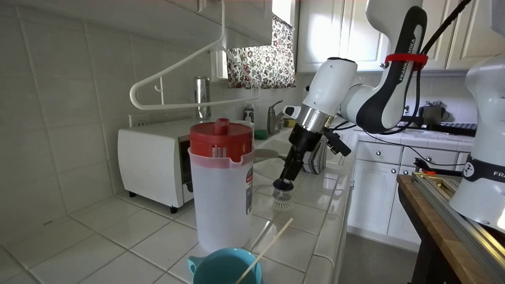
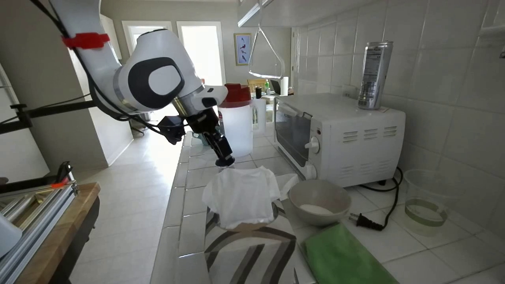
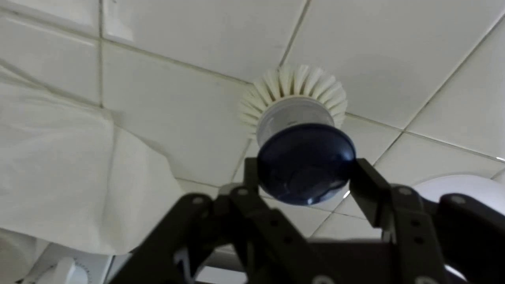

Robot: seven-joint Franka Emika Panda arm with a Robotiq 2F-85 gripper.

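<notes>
Bristles [image 3: 302, 81] partly behind dark-blue knob [image 3: 306, 159]

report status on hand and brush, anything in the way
Hand closed on scrub brush. Bristles down; contact with counter unclear. White cloth and red-lidded pitcher nearby, neither touching brush.

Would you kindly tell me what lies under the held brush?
In the wrist view, white counter tiles show around the brush; the spot directly beneath its bristles is covered.
</notes>
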